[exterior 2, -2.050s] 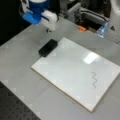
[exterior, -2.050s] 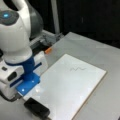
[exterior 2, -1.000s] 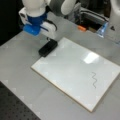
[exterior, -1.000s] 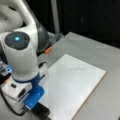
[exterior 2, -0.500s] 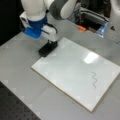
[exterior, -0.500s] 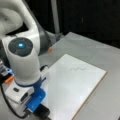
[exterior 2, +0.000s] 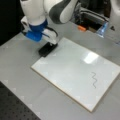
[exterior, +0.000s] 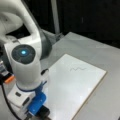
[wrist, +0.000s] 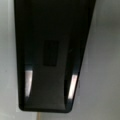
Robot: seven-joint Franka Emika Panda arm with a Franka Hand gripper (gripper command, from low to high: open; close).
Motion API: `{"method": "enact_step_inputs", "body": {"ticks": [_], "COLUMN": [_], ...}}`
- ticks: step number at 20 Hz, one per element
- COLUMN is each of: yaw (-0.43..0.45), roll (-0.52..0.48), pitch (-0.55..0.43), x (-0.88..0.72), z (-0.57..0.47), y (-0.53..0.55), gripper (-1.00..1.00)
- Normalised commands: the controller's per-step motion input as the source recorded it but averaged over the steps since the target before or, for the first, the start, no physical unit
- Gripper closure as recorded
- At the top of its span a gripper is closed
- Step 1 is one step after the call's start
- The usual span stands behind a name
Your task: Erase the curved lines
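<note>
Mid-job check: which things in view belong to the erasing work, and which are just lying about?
Belongs to the job:
- curve lines, unerased on the whiteboard
- black eraser at the board's corner
- gripper, coming down well above the eraser

Just lying about:
- orange object at a front view's top
- blue-lit equipment beside it

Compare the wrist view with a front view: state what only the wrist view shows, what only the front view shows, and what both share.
Only the wrist view: the black eraser block close up, filling the frame, with two bright glints on its glossy top and pale surface on either side.

Only a front view: the curve lines unerased near the right end of the white board, the gripper coming down well above the eraser by the board's left corner, and the arm above.

Both: the black eraser block.
</note>
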Motion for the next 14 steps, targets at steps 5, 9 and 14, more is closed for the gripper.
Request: {"method": "enact_step_inputs", "body": {"ticks": [5, 9, 14], "yaw": [-0.037, -0.026, -0.035], "roll": [0.179, 0.175, 0.160], "pitch": [-0.057, -0.067, -0.084], "x": [0.03, -0.02, -0.04], "z": [-0.11, -0.13, -0.09], "y": [-0.13, -0.14, -0.11], "gripper": [-1.00, -1.00, -1.00]}}
